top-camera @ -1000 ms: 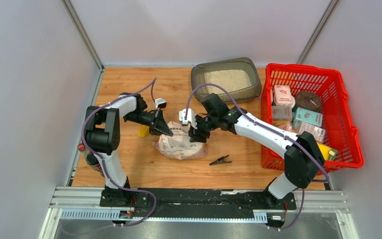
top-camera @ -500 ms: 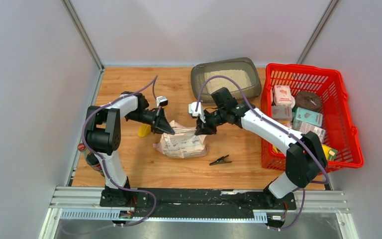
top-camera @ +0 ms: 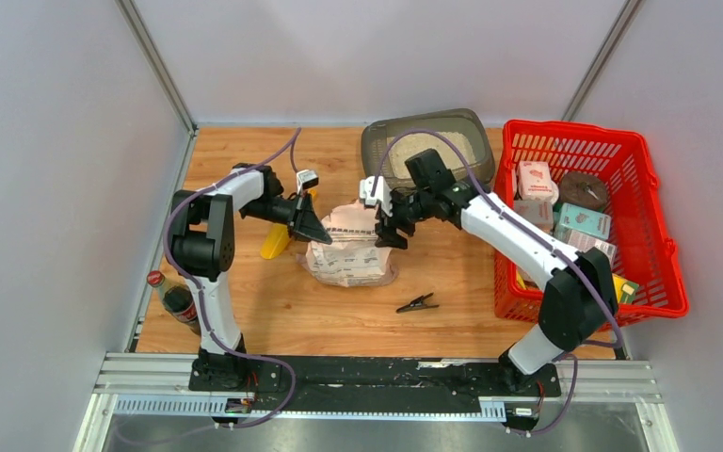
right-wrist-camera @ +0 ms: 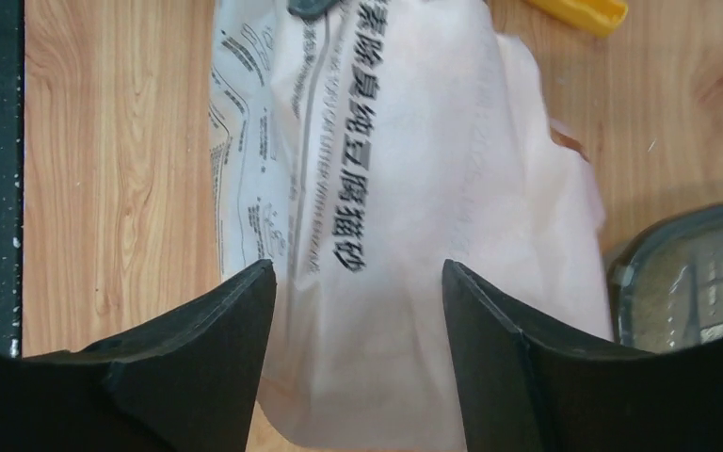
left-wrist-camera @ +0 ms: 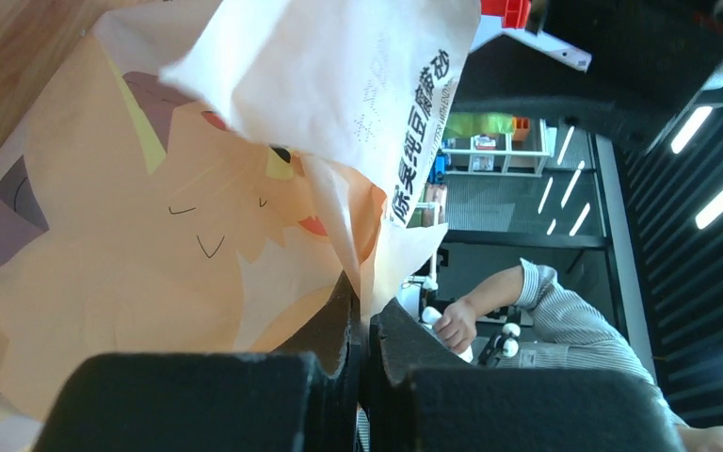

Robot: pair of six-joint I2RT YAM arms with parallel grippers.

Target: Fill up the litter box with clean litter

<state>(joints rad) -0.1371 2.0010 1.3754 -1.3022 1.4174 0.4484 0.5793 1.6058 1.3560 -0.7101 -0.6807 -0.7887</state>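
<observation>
One litter box lies three-to-nine o'clock; left claw pinches the one litter bag, right claw gapes.

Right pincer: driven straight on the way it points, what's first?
The litter bag, most likely: it fills the gap ahead of the open right pincer in its wrist view. Remaining distance is unclear.

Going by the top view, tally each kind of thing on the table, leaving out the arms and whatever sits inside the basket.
litter box: 1
litter bag: 1
red basket: 1
yellow scoop: 1
black clip: 1
bottle: 1
Total: 6
</observation>
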